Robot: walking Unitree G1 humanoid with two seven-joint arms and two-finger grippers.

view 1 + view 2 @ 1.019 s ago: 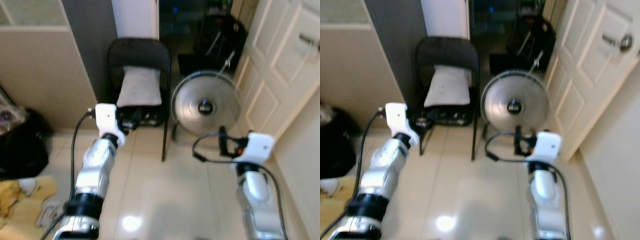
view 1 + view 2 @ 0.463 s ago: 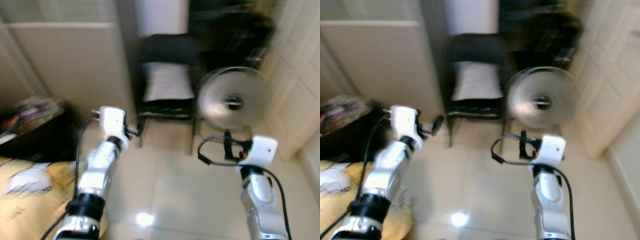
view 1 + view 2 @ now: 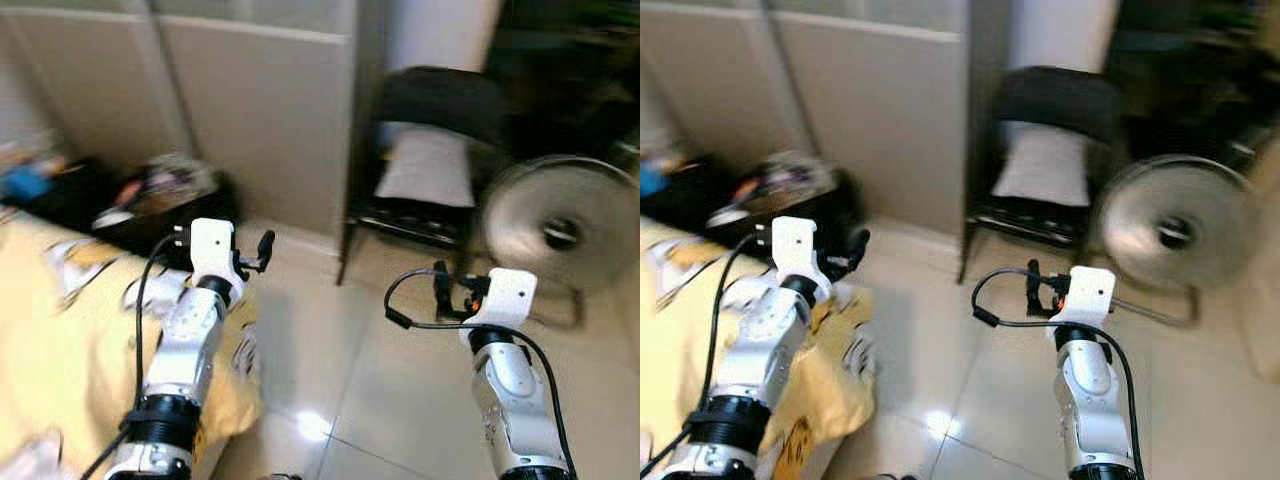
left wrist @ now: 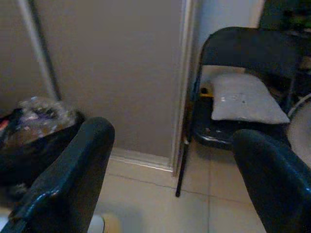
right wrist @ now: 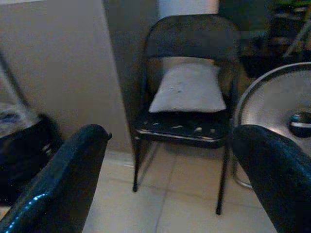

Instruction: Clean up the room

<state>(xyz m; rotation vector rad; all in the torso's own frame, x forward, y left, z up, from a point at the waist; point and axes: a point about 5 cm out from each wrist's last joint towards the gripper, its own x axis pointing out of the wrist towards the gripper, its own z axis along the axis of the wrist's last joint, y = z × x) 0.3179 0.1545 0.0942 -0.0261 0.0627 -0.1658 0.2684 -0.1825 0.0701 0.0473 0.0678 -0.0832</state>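
My left gripper [image 3: 257,254] is held out over the tiled floor beside a yellow patterned bedsheet [image 3: 60,340]. In the left wrist view its fingers [image 4: 73,170] stand wide apart with nothing between them. My right gripper [image 3: 447,286] is raised over the floor in front of a black folding chair [image 3: 432,110] with a grey cushion [image 5: 188,89] on its seat. Its fingers [image 5: 68,170] are also spread and empty. A black bag [image 3: 165,205] full of mixed clutter lies on the floor against the wall, just beyond the sheet.
A round metal fan [image 3: 560,225] stands on the floor right of the chair. A beige panelled wall [image 3: 250,100] runs behind the bag. Pale tiles [image 3: 350,360] lie open between my arms. The picture is blurred.
The camera has swung to the left: chair and fan have slid to the right, and the yellow sheet and black bag have come further into view. Both grippers keep their open pose.
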